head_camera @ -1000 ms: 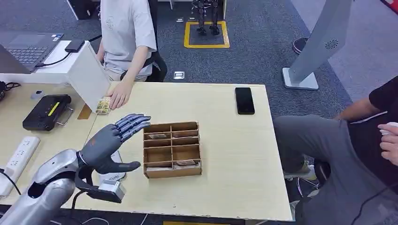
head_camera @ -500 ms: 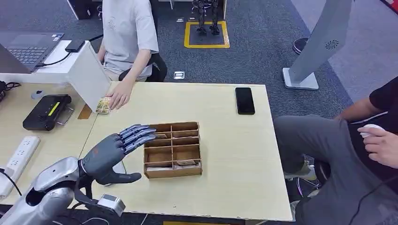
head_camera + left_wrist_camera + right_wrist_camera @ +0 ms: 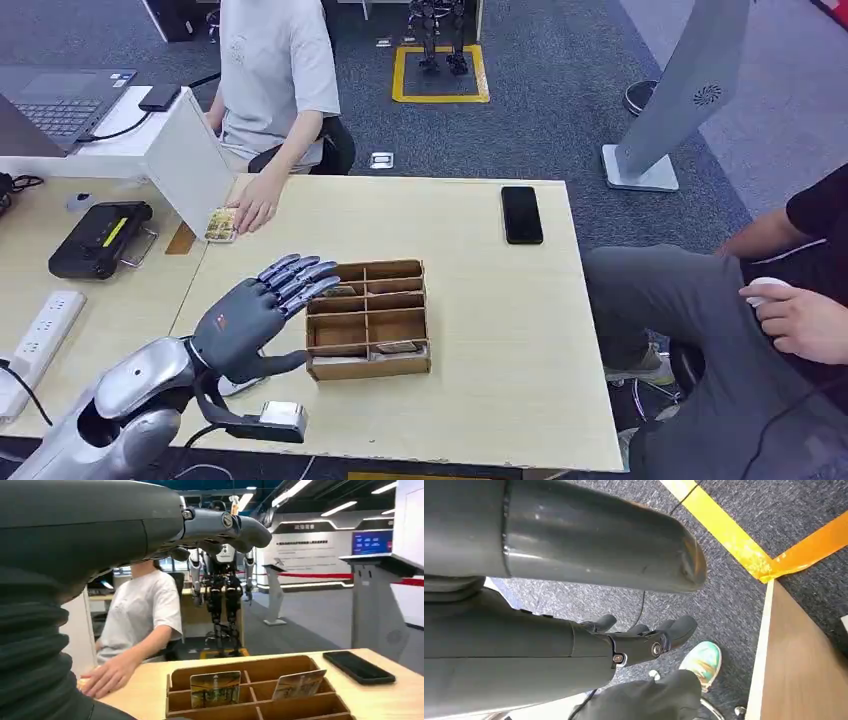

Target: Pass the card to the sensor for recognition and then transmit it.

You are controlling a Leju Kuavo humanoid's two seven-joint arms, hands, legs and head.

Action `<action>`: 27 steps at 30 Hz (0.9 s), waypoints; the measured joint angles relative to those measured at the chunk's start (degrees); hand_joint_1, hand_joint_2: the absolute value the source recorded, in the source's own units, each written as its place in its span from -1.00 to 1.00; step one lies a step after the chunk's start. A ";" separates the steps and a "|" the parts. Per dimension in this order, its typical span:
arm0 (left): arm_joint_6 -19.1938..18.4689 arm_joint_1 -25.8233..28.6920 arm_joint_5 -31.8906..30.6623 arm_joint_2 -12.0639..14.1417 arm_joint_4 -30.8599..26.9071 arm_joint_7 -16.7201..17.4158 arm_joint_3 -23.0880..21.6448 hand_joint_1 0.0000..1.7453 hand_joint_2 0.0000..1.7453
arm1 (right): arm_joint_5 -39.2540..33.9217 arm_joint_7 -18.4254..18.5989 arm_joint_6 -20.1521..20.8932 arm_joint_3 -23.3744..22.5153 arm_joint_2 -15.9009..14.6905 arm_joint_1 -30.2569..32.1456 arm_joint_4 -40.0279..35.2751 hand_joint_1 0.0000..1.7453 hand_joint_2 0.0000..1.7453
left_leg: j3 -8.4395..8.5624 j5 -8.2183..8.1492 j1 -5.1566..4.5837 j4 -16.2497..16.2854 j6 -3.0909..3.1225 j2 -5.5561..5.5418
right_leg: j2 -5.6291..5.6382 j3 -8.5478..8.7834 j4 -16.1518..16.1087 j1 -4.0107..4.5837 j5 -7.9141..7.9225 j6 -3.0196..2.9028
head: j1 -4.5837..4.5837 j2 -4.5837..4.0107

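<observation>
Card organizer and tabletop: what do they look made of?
Card organizer: looks like thin brown cardboard or fibreboard, matte; flat slotted dividers with darker cut edges, which the left wrist view shows too. Can't tell which.

Tabletop: pale wood-look laminate, smooth with low sheen; faint grain and a thin edge band along the front. Likely laminated board rather than solid wood.

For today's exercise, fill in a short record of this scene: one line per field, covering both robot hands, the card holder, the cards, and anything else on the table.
left hand: open, fingers spread, raised beside the wooden organiser
right hand: hangs over grey carpet, holds nothing
wooden organiser: on the table, divided into compartments
cards: stand upright in the organiser
phone: flat, far side of the table
person's hand: rests by a card on the table
</observation>
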 joint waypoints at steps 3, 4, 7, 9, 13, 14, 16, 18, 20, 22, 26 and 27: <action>0.02 -0.95 -1.21 -0.22 1.32 2.15 -0.99 -1.00 1.00 | -0.44 0.37 0.13 0.02 0.15 0.10 -0.28 -1.00 -1.00 | 0.00 0.00 0.00 0.00 0.00 0.00 | 0.00 0.00 0.00 0.00 0.00 0.00 | 0.00 0.00; -0.33 -1.33 -1.50 -0.37 1.91 2.76 -1.34 -1.00 1.00 | -0.48 0.37 0.20 0.02 0.17 0.16 -0.35 -1.00 -1.00 | 0.01 0.00 0.00 0.00 0.00 0.00 | 0.00 0.00 0.00 0.00 0.00 0.00 | 0.00 0.00; -1.12 -2.60 -3.62 -0.48 3.90 4.55 -2.67 -1.00 1.00 | -0.81 0.57 0.55 0.13 0.20 0.24 -0.59 -1.00 -1.00 | 0.01 0.00 0.01 0.00 0.00 0.00 | 0.00 0.00 0.00 0.00 0.00 0.00 | 0.00 0.00; -1.57 -3.37 -4.23 -0.50 4.92 5.14 -3.31 -1.00 1.00 | -1.05 0.66 0.74 0.28 0.24 0.28 -0.66 -1.00 -1.00 | 0.01 0.00 0.01 0.00 0.00 0.00 | 0.00 0.00 0.00 0.00 0.00 0.00 | 0.00 0.00; -2.86 -4.50 -3.83 -0.50 6.14 6.19 -4.38 -1.00 1.00 | -1.44 0.98 0.79 0.70 0.24 0.44 -0.90 -1.00 -1.00 | 0.00 0.01 0.00 0.00 0.00 0.00 | 0.01 0.00 0.01 0.00 0.01 0.00 | 0.00 0.00; -2.99 -4.66 -3.77 -0.50 6.25 6.28 -4.51 -1.00 1.00 | -1.51 1.00 0.79 0.77 0.24 0.47 -0.92 -1.00 -1.00 | 0.00 0.01 0.00 0.00 0.00 0.00 | 0.01 0.00 0.01 0.00 0.01 0.00 | 0.02 0.00; -2.99 -4.92 -3.77 -0.72 6.58 6.71 -4.83 -1.00 1.00 | -1.58 1.00 0.79 0.92 0.26 0.51 -1.03 -1.00 -1.00 | 0.00 0.00 0.00 0.00 0.00 0.00 | 0.01 0.00 0.01 0.00 0.01 0.00 | 0.00 0.00; -3.24 -5.07 -3.81 -1.20 6.89 7.48 -5.34 -1.00 1.00 | -1.60 1.16 0.83 1.01 0.31 0.49 -1.05 -1.00 -1.00 | 0.00 0.00 -0.01 0.00 0.00 0.00 | 0.00 0.00 0.00 0.00 0.00 0.00 | 0.00 0.00; -3.34 -5.08 -3.94 -1.68 7.19 7.74 -5.64 -1.00 1.00 | -1.60 1.16 0.85 1.09 0.33 0.51 -1.05 -1.00 -1.00 | 0.00 0.00 -0.01 0.00 0.00 0.00 | 0.01 -0.01 0.00 0.00 0.01 0.00 | 0.00 0.00; -3.34 -5.16 -3.94 -2.03 7.46 7.94 -5.86 -1.00 1.00 | -1.60 1.14 0.85 1.16 0.33 0.52 -1.05 -1.00 -1.00 | 0.00 0.00 -0.01 0.00 0.00 0.00 | 0.01 0.00 0.00 0.00 0.01 0.00 | 0.00 0.00; -3.34 -5.21 -3.94 -2.45 7.85 7.96 -6.12 -1.00 1.00 | -1.60 1.14 0.85 1.20 0.35 0.52 -1.07 -1.00 -1.00 | 0.00 0.00 -0.01 0.00 0.00 0.00 | 0.00 0.00 0.00 0.00 0.01 0.00 | 0.00 0.00; -3.34 -5.23 -3.94 -2.49 7.96 7.96 -6.19 -1.00 1.00 | -1.60 1.14 0.85 1.20 0.35 0.53 -1.07 -1.00 -1.00 | 0.00 0.00 0.00 0.00 0.00 0.00 | 0.01 0.00 0.00 0.00 0.01 0.00 | 0.00 0.00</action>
